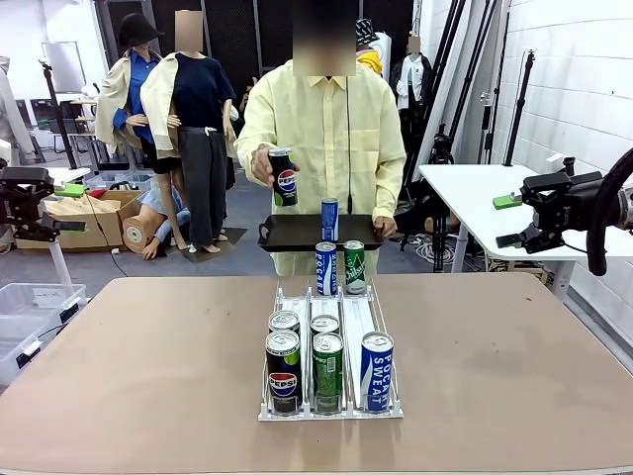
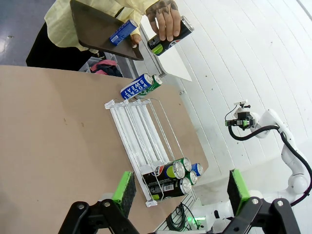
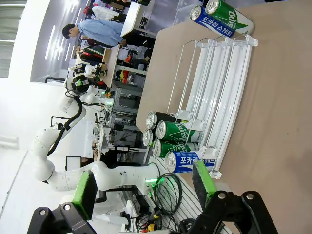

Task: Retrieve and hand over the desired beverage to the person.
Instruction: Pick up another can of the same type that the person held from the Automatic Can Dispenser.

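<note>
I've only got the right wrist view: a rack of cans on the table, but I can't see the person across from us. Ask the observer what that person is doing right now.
Observer: The person stands at the table's far side, holding up a black Pepsi can in one hand.
Operator: And the other hand?
Observer: It holds a dark tray with one blue can standing on it.
Operator: What about the left fingers?
Observer: The left fingers stand wide apart with nothing between them, pointed toward the rack.
</note>
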### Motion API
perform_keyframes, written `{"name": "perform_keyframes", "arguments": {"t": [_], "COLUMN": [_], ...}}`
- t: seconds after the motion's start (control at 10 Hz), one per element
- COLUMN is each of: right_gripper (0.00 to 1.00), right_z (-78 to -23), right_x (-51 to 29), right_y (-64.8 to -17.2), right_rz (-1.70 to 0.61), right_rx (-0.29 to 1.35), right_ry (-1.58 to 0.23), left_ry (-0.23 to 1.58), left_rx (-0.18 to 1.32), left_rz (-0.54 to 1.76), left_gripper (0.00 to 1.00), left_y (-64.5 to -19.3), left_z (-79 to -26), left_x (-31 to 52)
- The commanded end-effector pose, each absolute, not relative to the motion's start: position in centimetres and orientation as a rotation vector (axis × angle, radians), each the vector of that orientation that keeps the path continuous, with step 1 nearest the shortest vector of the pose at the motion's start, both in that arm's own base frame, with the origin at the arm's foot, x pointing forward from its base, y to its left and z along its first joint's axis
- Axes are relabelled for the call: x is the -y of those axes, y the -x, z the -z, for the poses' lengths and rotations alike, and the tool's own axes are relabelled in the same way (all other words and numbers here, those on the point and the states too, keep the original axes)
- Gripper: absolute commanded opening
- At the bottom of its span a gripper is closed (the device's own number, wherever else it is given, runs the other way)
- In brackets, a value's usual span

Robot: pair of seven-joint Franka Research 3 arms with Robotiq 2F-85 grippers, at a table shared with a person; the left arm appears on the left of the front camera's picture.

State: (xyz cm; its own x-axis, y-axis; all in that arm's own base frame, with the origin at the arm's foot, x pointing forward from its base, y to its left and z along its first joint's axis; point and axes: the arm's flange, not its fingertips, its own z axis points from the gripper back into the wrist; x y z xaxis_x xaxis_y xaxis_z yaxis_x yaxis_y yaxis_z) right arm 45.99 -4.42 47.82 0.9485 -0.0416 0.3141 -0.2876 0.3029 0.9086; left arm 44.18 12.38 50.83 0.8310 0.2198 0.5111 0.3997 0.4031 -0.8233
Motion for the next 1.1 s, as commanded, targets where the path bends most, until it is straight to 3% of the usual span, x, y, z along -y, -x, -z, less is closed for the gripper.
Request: {"name": "perform_keyframes", "arguments": {"t": [0.0, 1.0], "right_gripper": [1.0, 1.0], "right_z": [-47.82, -47.82], "right_x": [4.37, 4.37], "right_y": [-45.87, -45.87], "right_rz": [-0.167, -0.167], "right_rx": [0.303, 0.303], "right_ry": [-1.264, -1.264], "left_ry": [1.175, 1.175], "left_rx": [0.62, 0.62], "left_rz": [0.123, 0.123], "left_gripper": [1.0, 1.0], "left_y": [-44.12, -44.12], "left_z": [-50.99, -50.99], "left_x": [-12.38, -12.38]}}
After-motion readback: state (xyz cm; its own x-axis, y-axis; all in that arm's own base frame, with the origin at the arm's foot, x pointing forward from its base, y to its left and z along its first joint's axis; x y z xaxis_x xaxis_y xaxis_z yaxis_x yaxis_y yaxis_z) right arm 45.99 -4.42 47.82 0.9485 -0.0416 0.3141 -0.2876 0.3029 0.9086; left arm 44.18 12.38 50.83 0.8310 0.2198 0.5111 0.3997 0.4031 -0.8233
